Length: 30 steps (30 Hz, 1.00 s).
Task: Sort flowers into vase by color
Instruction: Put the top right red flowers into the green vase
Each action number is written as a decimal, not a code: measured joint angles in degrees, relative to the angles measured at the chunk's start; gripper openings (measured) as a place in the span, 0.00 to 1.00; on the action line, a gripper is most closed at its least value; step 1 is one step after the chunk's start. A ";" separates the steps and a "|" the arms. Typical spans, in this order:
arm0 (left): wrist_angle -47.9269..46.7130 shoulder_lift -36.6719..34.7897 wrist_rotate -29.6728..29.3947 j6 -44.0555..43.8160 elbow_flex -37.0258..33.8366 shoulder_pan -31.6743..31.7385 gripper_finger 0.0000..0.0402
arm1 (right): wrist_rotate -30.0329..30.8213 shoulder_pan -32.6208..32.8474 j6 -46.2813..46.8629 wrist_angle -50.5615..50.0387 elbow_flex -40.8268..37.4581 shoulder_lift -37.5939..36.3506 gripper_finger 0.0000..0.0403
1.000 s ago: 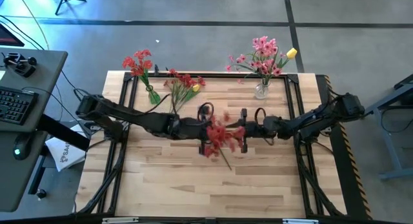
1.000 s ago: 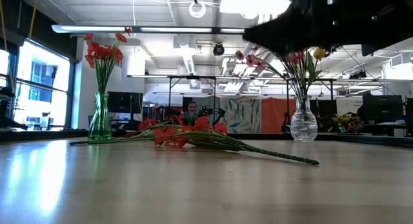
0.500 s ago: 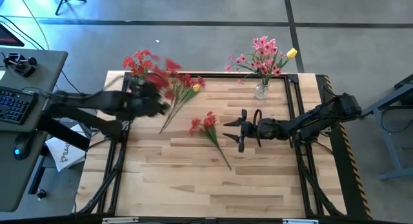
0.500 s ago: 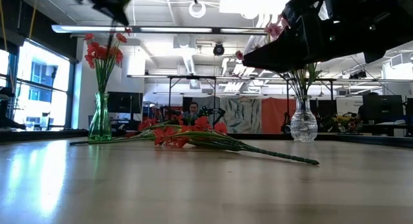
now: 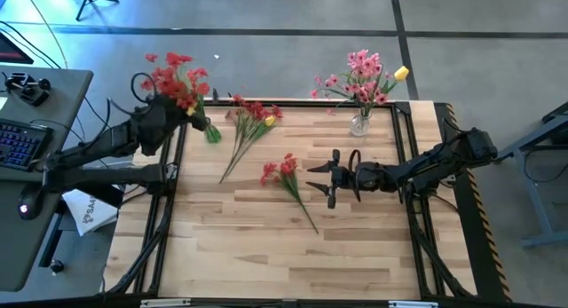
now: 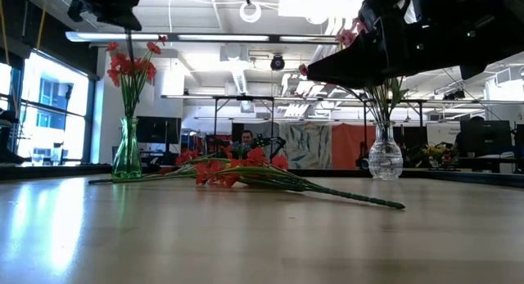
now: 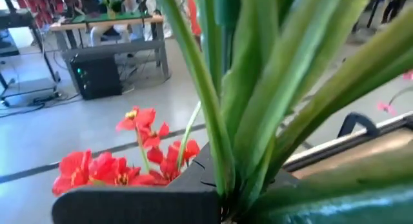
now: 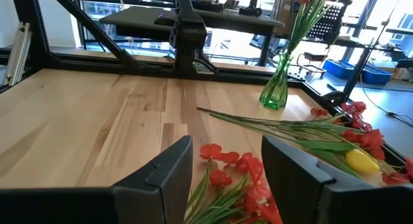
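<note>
the left gripper (image 5: 169, 115) is held above the green vase (image 5: 210, 130) at the table's (image 5: 266, 246) far left corner, its fingers clamped on the green stems (image 7: 219, 114) of a red flower spray (image 5: 173, 77); the right gripper (image 5: 321, 179) is parked over the middle of the table with its fingers (image 8: 164, 169) spread and nothing between them; one red spray (image 5: 282, 171) is seen lying just beside it; a bunch of red and yellow flowers (image 5: 253, 115) lies near the green vase; pink flowers (image 5: 362, 75) are stood in the clear vase (image 5: 359, 123) at the far right.
</note>
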 joint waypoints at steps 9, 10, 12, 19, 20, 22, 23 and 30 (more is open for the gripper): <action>0.51 1.93 5.93 -2.34 -4.61 9.35 0.00 | -0.02 0.00 1.07 -0.01 0.00 0.00 0.45; 0.86 2.30 5.97 -2.47 -4.80 10.01 0.00 | 0.00 0.00 1.07 -0.01 0.00 0.00 0.45; 0.98 3.16 6.10 -3.23 -4.87 10.93 0.01 | 0.00 0.00 1.07 -0.01 0.00 0.00 0.45; 0.26 5.39 15.52 -6.02 -4.78 14.37 0.16 | -0.02 0.00 1.07 -0.02 0.00 0.00 0.45; -1.41 5.89 17.15 -6.68 -4.36 15.08 0.19 | -0.01 0.00 1.07 -0.01 0.00 0.00 0.45; -6.45 7.26 19.89 -9.09 -2.56 16.76 0.25 | -0.02 0.00 1.08 -0.01 0.00 0.00 0.45; -9.43 8.06 20.90 -10.23 -1.29 17.64 0.28 | -0.02 0.00 1.07 -0.01 0.00 0.00 0.45; -21.47 13.49 24.76 -11.99 6.76 20.69 0.41 | -0.02 0.00 1.09 -0.03 0.00 0.00 0.45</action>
